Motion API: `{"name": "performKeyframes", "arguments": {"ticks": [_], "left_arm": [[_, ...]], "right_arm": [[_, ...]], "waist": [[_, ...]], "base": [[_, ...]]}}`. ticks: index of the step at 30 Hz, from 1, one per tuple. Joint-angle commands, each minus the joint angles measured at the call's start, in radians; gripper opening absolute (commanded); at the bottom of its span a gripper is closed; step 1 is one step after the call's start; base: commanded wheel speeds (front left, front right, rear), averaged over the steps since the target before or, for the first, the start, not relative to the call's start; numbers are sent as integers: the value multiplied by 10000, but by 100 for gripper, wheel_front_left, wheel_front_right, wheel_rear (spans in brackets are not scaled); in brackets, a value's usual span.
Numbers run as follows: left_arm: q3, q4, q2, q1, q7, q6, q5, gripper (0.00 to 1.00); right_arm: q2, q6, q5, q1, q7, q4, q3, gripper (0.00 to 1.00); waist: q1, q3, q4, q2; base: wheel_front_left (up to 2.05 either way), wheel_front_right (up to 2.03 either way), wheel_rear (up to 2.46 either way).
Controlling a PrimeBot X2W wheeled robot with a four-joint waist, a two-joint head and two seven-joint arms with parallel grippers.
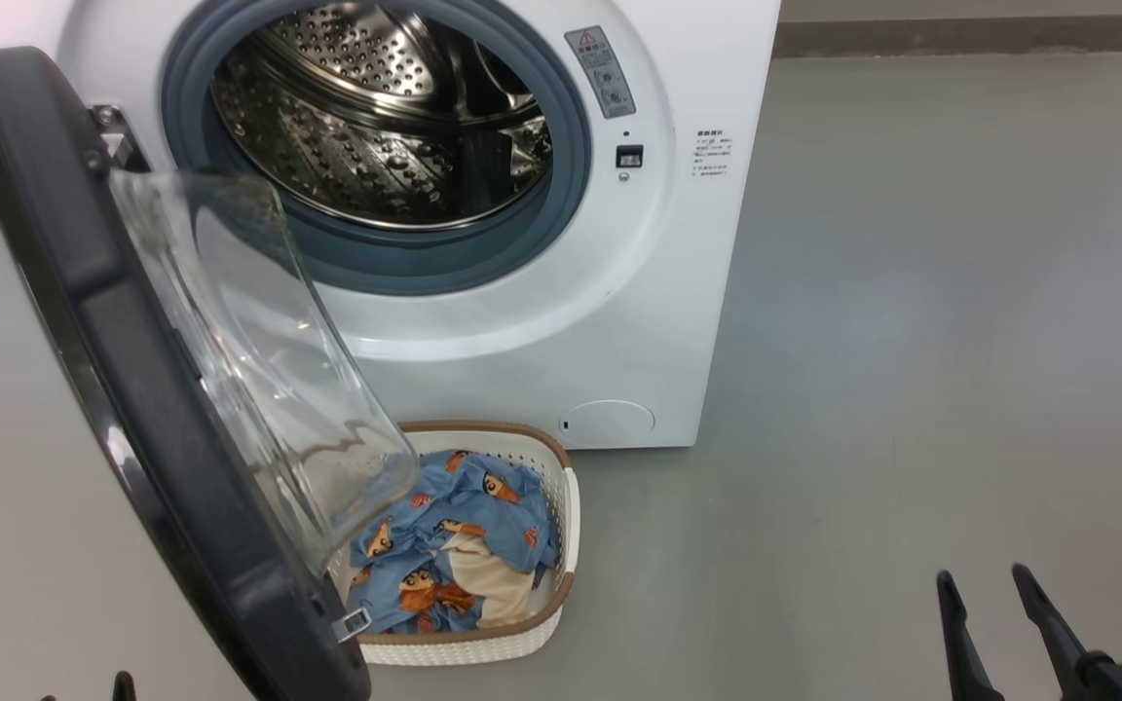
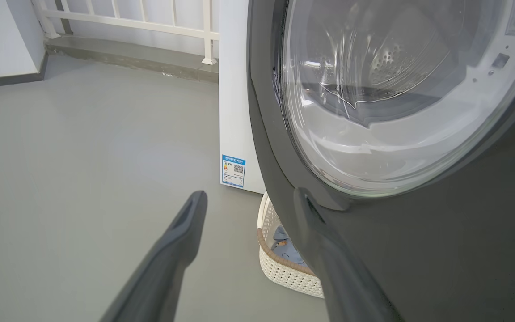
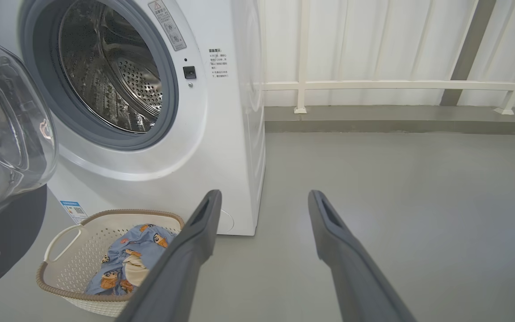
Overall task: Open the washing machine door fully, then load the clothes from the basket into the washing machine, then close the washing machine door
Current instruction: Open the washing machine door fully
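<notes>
Steel drum (image 1: 376, 117): perforated and in plain sight behind the grey gasket of the washing machine (image 1: 542, 331); no fabric seen inside.
Washing machine door (image 1: 123, 331): swung out on its hinge at the robot's left, glass bowl towards the opening; in the head view its lower edge overlaps the basket's near-left part.
Basket (image 1: 483, 428): on the floor (image 1: 912, 341), just in front of the machine's base, below the opening.
Clothes (image 1: 468, 526): blue printed bundle with a cream piece, all in the basket, none loaded.
Left gripper (image 2: 249, 194): jaws wide, empty, at the door's outer face; one finger crosses the dark rim, and contact cannot be told.
Right gripper (image 1: 983, 576): jaws wide, empty, well above bare floor, well to the right of the basket.
Step in hand: probably the last of the door opening, ahead of the first reach for the clothes.
Doing it well: press the rim, not the glass, until the bowl no longer overhangs the basket; then bring the right gripper down over the middle of the bundle and gather both pieces.
Risk: a shallow pinch may lift one layer and leave the cream piece behind.
</notes>
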State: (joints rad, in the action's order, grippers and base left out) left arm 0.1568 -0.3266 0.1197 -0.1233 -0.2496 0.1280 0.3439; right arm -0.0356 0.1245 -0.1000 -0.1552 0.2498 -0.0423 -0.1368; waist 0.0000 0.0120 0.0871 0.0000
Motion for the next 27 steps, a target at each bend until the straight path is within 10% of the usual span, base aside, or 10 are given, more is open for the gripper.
{"name": "performKeyframes", "arguments": {"ticks": [1,27], "left_arm": [[338,257,89,50,-122,27,-99,100],[357,326,18,-20,-122,27,-183,100]], "right_arm": [[-148,62,92,-29,120,191,108,100],[-147,62,25,-183,120,56,-214,100]], "waist": [[0,-88,12,0],[0,-142,77,0]], "base": [[0,0,0],[0,0,0]]}}
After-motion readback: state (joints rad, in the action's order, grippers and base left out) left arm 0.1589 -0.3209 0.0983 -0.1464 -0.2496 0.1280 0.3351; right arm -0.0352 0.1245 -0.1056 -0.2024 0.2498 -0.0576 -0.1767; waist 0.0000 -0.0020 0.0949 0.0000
